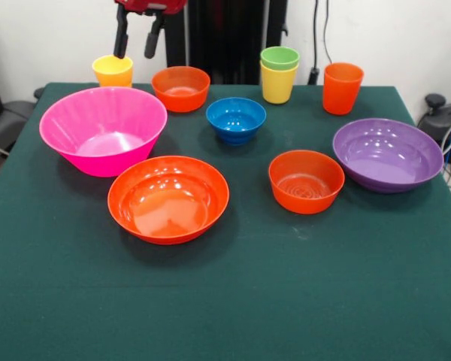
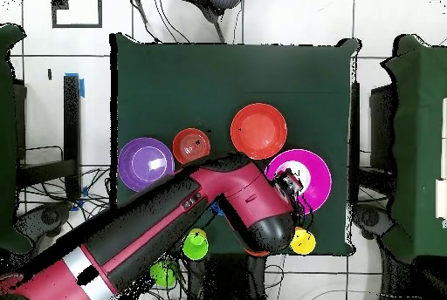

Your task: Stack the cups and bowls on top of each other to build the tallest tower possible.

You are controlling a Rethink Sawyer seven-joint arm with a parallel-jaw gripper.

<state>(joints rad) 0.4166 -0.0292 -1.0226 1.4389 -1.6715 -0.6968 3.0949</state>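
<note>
Arm [image 2: 175,218] hides the far row from overhead — gripper [image 1: 137,41] cut off in front, jaws apart.
Six bowls [image 1: 168,198], four cups [image 1: 278,75] — none stacked except green in yellow.

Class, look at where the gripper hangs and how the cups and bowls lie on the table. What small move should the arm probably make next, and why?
Probably lower the gripper onto the pink bowl just below it. Its fingers are open and empty, nothing sits in the pink bowl yet, and only the green cup is already stacked, in a yellow cup. This is a judgement.
</note>
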